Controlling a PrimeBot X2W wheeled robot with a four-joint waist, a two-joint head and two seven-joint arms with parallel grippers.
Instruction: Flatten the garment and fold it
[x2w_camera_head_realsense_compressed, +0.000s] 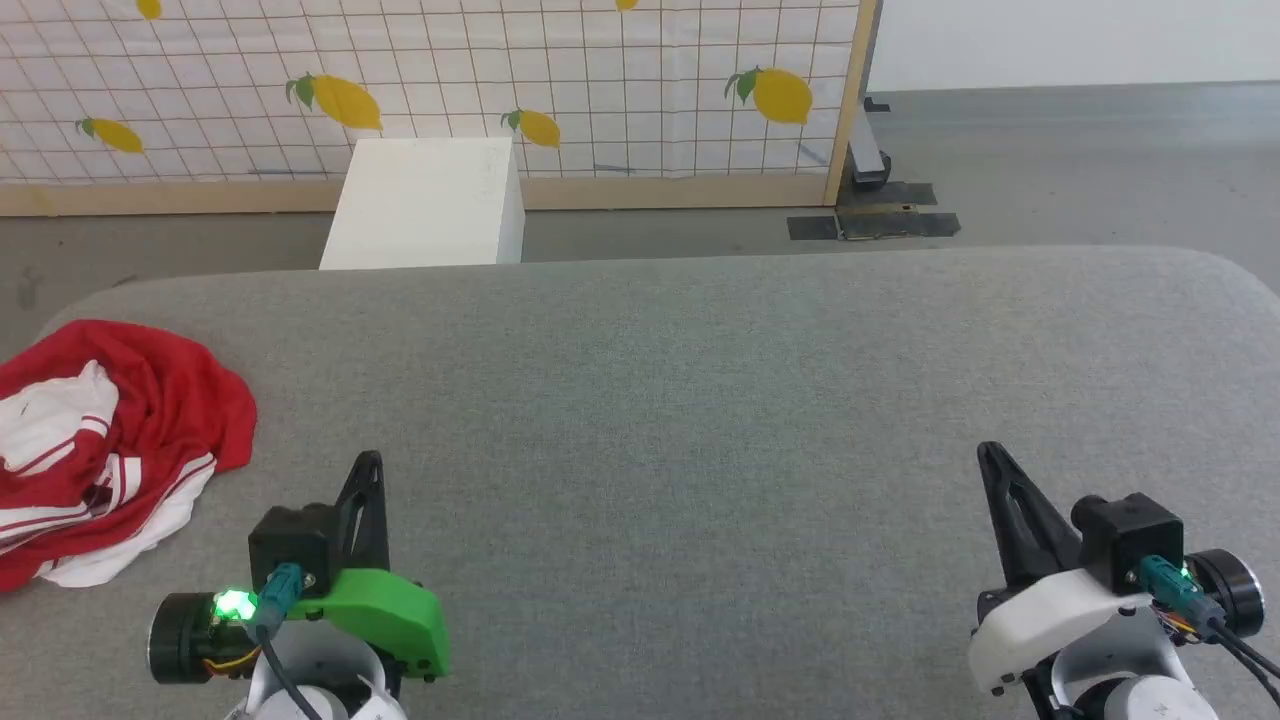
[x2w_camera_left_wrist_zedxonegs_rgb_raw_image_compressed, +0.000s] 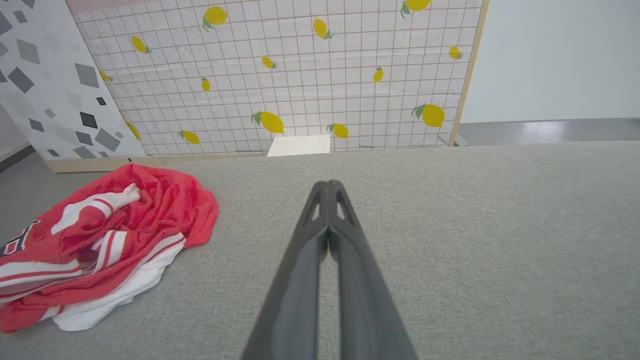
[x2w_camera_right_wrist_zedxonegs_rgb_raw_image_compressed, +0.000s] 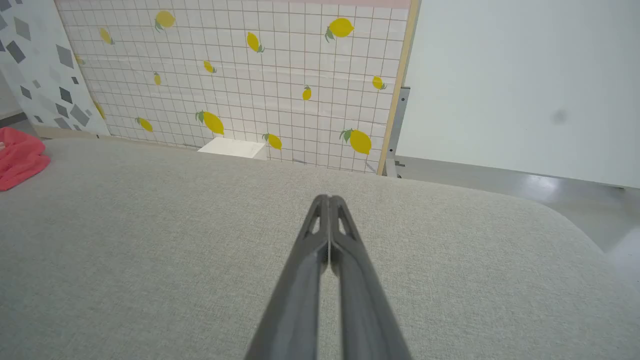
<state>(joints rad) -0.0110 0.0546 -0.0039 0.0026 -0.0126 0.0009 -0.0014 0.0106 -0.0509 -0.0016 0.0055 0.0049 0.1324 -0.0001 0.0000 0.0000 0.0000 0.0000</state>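
Nearest the head camera, at 7 o'clock in its view, the left gripper (x2w_camera_head_realsense_compressed: 371, 462) has its two dark fingers pressed together and holds nothing. At 5 o'clock the right gripper (x2w_camera_head_realsense_compressed: 992, 452) is likewise fully closed and empty. Both hang over the grey fabric-covered surface (x2w_camera_head_realsense_compressed: 700, 400), fingers pointing toward 12 o'clock.

The garment (x2w_camera_head_realsense_compressed: 160, 400) lies crumpled on the surface at the head view's 9 o'clock edge, partly cut off by the frame. It is a heap of red cloth with white sleeve fabric and red-striped trim folded into it. From the left gripper it lies at about 9 o'clock, near but not touching. From the right gripper it lies in the same direction but well apart, across nearly the whole surface. The left arm is therefore judged the nearer for a first grasp.

The heap shows no clean long axis. In the left wrist view it stretches roughly from 7 to 1 o'clock, with the white hem toward 7.

A fragment of black, white-outlined lettering shows at the heap's 9 o'clock edge in the left wrist view, but too little is exposed to read. No brand or label can be made out.

Beyond the surface, at 12 o'clock, stand a white box (x2w_camera_head_realsense_compressed: 425, 205) and a lemon-print screen (x2w_camera_head_realsense_compressed: 600, 90).
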